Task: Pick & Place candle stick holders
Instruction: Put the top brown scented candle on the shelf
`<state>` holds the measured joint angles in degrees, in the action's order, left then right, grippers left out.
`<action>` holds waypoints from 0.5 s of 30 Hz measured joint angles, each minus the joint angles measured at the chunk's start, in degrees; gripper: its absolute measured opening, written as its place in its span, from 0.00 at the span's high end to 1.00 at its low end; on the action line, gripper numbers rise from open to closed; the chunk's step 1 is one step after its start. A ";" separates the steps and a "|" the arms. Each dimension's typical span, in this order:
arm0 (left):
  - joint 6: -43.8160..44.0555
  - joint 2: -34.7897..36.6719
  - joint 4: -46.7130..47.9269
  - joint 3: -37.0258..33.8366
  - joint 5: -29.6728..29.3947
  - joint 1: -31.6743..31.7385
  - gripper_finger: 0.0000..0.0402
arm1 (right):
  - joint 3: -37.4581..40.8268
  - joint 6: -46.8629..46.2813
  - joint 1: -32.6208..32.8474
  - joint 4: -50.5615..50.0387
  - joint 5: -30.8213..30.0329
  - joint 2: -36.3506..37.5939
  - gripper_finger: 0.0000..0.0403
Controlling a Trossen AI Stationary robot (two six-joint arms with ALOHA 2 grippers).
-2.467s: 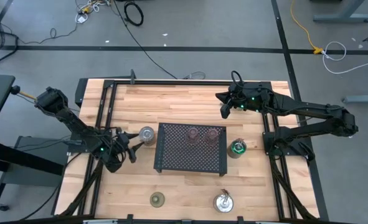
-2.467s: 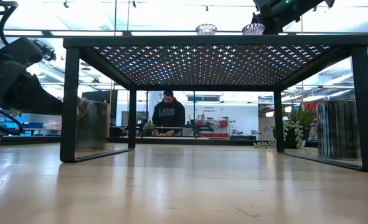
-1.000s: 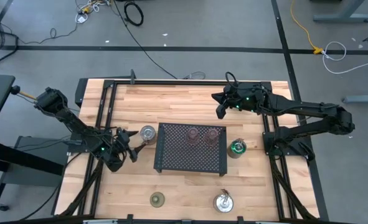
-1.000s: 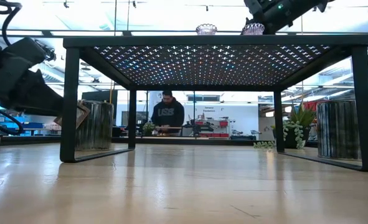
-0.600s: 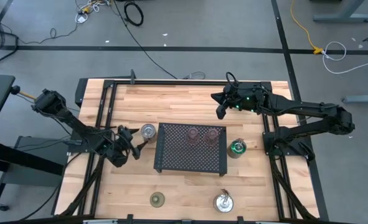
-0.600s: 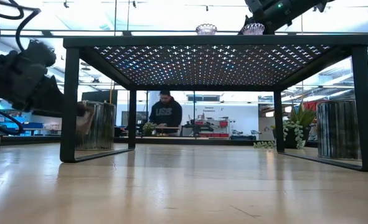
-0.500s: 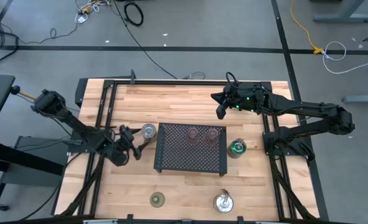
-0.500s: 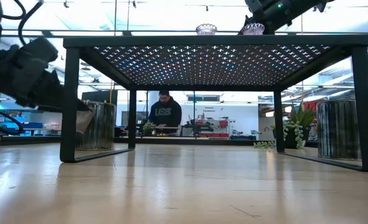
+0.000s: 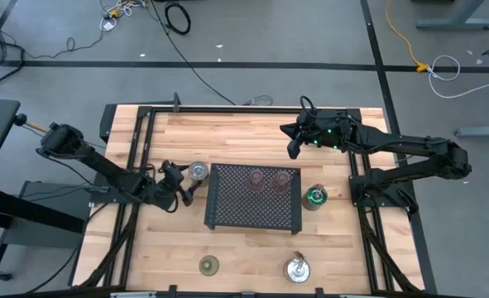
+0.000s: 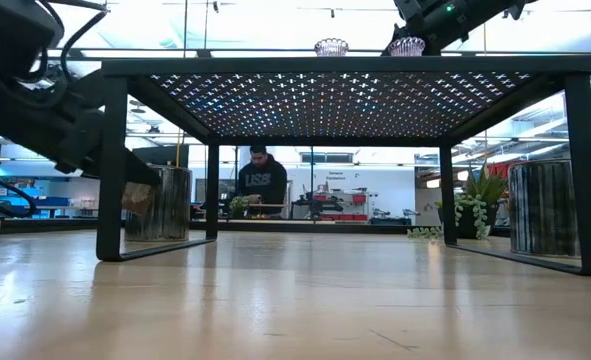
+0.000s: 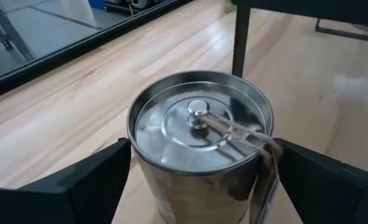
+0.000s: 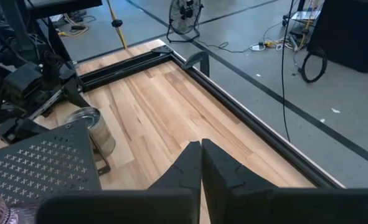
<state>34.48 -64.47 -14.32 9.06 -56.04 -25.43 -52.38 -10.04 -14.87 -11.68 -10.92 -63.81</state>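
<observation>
Silver metal caught the light at the left end of the black perforated tray (image 9: 254, 197), where one shiny candle stick holder (image 9: 198, 173) (a lidded tin with a small knob, to judge by the left wrist view) stood on the wooden table (image 9: 244, 132) just beside the tray's leg; the left gripper (image 9: 186, 184) sat at it with jaws spread wide, one finger (image 11: 78, 186) on each side of the tin (image 11: 199, 146), not clamped on it; two pink holders (image 9: 258, 178) stood on top of the tray; a green-topped holder (image 9: 315, 197) stood just off the tray's right end; an olive one (image 9: 208, 266) and another silver one (image 9: 297, 269) sat near the table's front edge; the right gripper (image 9: 293, 147) hung over the table behind the tray, jaws pressed together and holding nothing.
</observation>
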 joint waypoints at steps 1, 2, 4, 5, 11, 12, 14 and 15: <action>-0.86 0.00 -0.66 0.00 0.58 0.51 0.04 | 0.00 0.00 0.00 0.00 0.00 0.00 0.97; -2.15 0.00 -1.36 0.00 1.44 1.06 0.04 | 0.00 0.00 -0.01 0.00 0.00 0.00 0.97; -4.93 -0.02 -3.39 0.00 3.04 2.19 0.04 | 0.00 0.01 -0.01 0.00 0.00 0.01 0.97; -6.36 -0.02 -4.48 0.00 3.66 2.82 0.04 | 0.00 0.01 0.00 0.00 0.00 0.02 0.97; -11.98 -0.02 -8.84 0.00 9.35 7.17 0.04 | 0.00 0.02 -0.02 0.00 -0.02 0.02 0.97; -12.31 -0.02 -9.05 0.00 10.02 7.89 0.04 | 0.00 0.02 -0.02 0.00 -0.01 0.02 0.97; -12.71 0.00 -9.19 0.00 11.46 9.25 0.04 | 0.00 0.02 0.00 0.00 0.00 0.02 0.97; -12.72 0.00 -9.23 0.00 12.26 9.96 0.04 | 0.00 0.02 -0.01 0.00 0.00 0.02 0.97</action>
<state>21.76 -64.47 -23.54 9.06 -43.78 -15.47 -52.38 -10.02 -14.89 -11.68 -10.92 -63.79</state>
